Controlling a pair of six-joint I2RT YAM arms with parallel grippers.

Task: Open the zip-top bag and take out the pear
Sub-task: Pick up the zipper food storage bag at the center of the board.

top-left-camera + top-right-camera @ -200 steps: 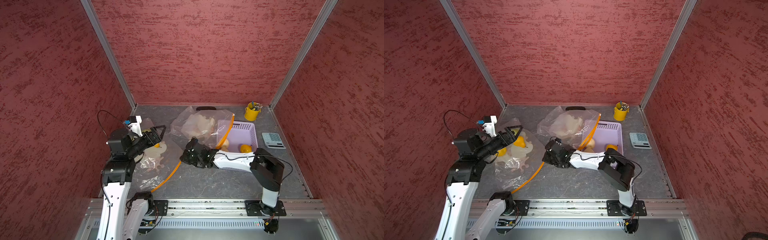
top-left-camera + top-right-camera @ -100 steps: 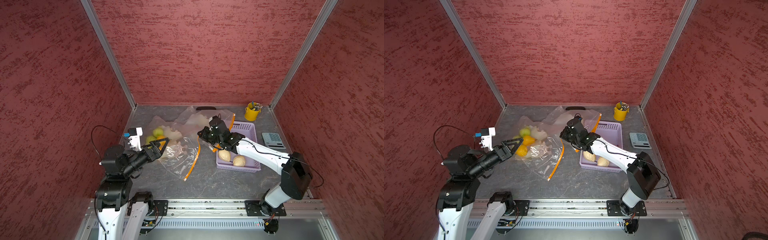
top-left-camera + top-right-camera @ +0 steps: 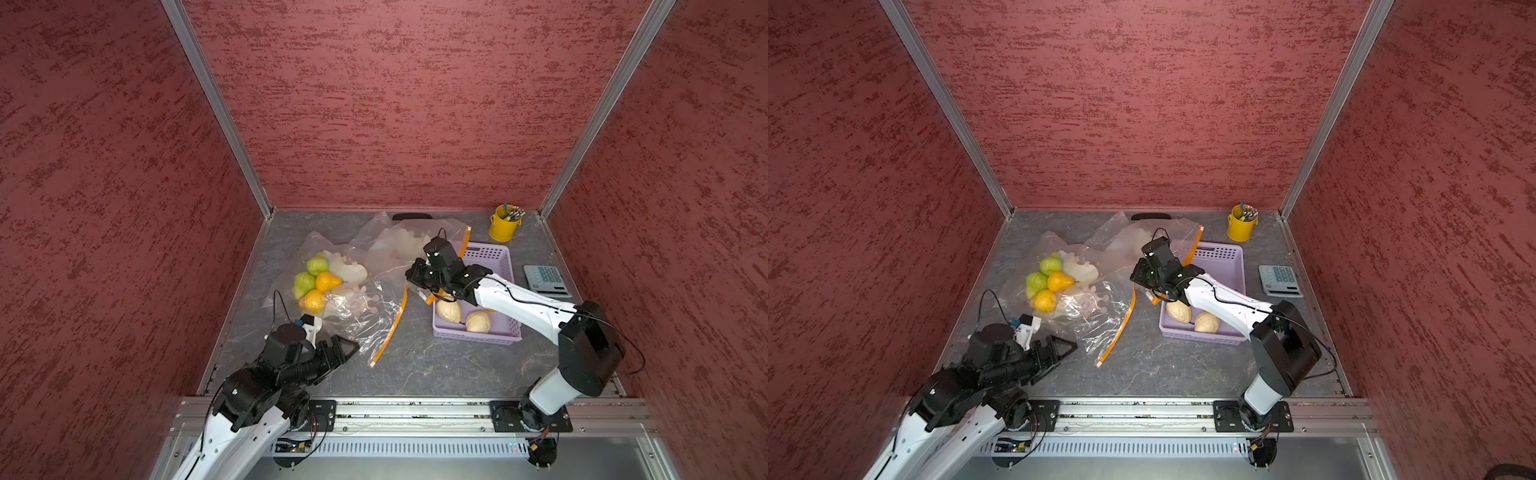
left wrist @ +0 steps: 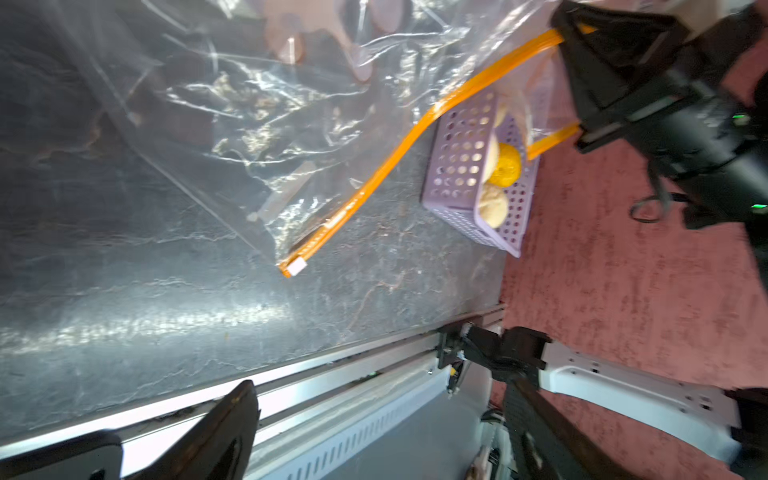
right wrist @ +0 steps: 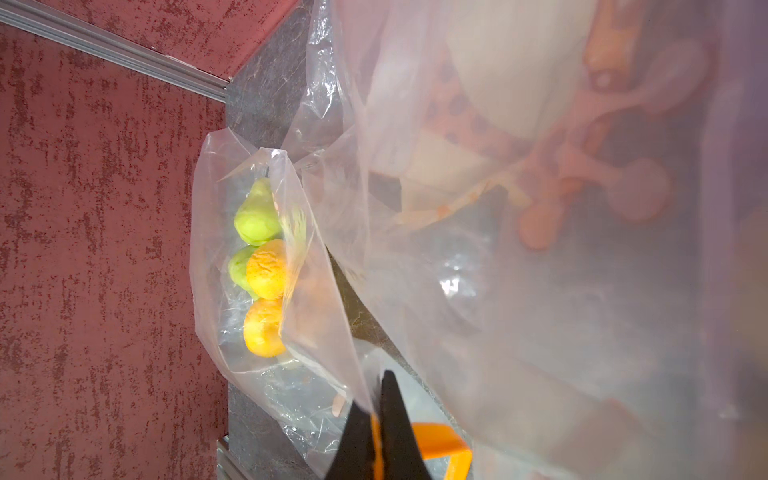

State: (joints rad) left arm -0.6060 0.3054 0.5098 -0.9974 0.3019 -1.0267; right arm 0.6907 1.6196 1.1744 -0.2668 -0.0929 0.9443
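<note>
Right wrist view: your right fingers (image 5: 382, 415) pinch the orange zip strip (image 5: 436, 440) of the bag (image 3: 365, 316); left fingers (image 3: 343, 349) gape wide (empty). Likely the opening step; next, bring them to the opposite lip.

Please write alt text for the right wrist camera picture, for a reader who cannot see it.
The right gripper is shut on the orange zip strip of a clear zip-top bag. Inside lie two green pears and two orange pears, over a grey table.
</note>
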